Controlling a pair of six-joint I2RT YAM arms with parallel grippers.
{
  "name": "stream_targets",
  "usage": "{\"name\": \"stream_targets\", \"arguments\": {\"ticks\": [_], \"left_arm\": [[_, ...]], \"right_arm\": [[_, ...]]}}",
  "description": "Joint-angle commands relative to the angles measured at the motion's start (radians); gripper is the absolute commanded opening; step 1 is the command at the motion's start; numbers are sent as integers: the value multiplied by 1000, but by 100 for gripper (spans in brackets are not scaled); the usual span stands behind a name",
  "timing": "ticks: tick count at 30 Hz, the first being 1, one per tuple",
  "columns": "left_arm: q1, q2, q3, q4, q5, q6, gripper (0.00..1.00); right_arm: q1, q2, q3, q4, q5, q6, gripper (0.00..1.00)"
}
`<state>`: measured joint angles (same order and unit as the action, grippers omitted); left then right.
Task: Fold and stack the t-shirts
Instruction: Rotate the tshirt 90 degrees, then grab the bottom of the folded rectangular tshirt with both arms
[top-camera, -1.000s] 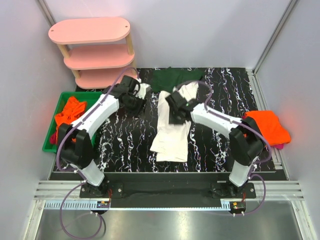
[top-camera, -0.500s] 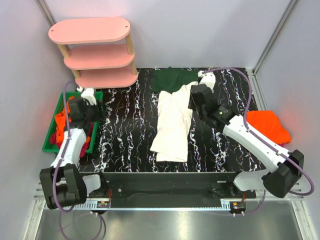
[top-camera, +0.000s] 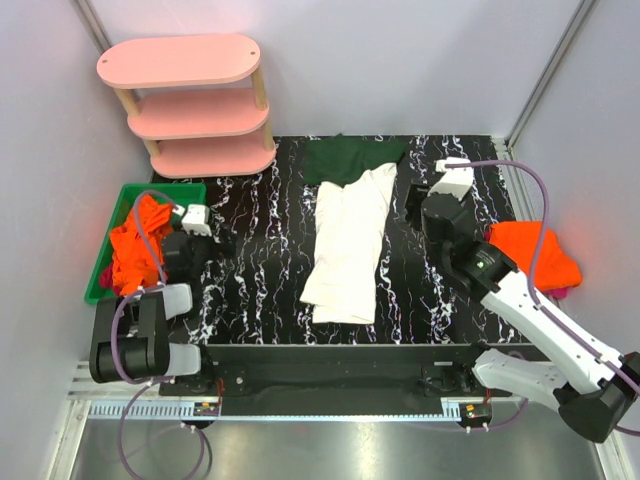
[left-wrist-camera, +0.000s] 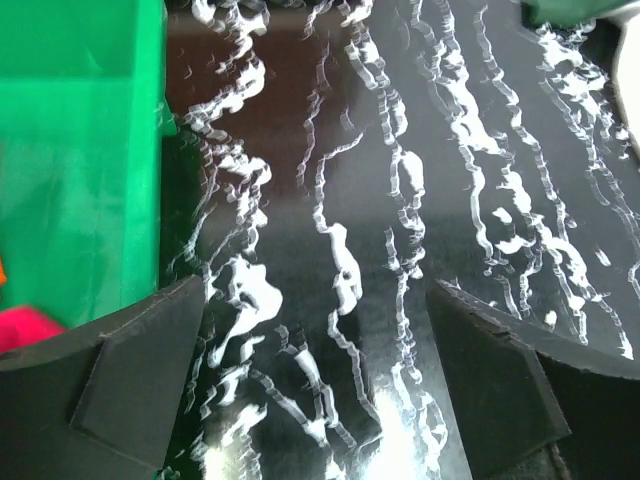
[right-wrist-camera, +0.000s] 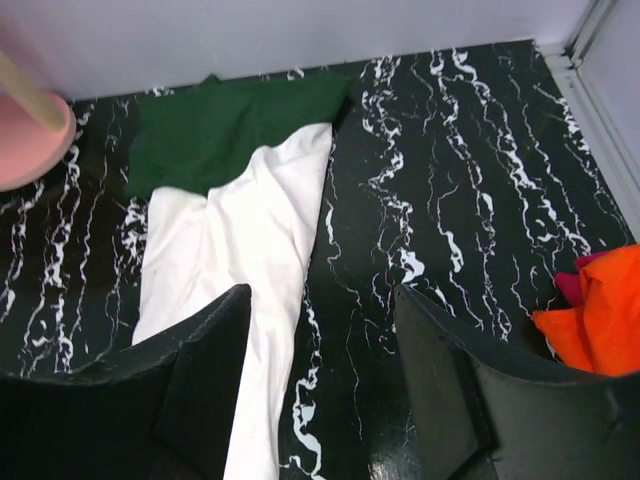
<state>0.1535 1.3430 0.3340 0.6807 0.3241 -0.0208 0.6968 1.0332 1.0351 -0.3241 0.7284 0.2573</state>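
Across the middle of the black table (top-camera: 260, 262), the white t-shirt (top-camera: 348, 240) is lying as a long strip, while the left gripper (left-wrist-camera: 320, 340) near the green bin (top-camera: 97, 290) and the right gripper (right-wrist-camera: 320, 320) just right of the shirt are hovering with fingers spread, holding nothing.

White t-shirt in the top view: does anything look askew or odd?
Yes. The white t-shirt lies mid-table as a long, slanted strip with uneven edges, and a separate green cloth lies at the far end.

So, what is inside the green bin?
Crumpled orange cloth fills the bin, with a bit of magenta cloth lower down. Anything beneath them is covered.
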Motion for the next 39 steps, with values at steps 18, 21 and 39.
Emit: {"name": "stream_targets", "arguments": {"ticks": [18, 21, 39], "left_arm": [[-112, 27, -113, 442, -63, 87, 99], [-112, 27, -113, 444, -63, 87, 99], [-89, 30, -104, 441, -59, 62, 99]], "right_arm": [[1, -88, -131, -39, 97, 215, 81], [1, -134, -176, -52, 33, 298, 82], [1, -312, -177, -333, 30, 376, 100]]}}
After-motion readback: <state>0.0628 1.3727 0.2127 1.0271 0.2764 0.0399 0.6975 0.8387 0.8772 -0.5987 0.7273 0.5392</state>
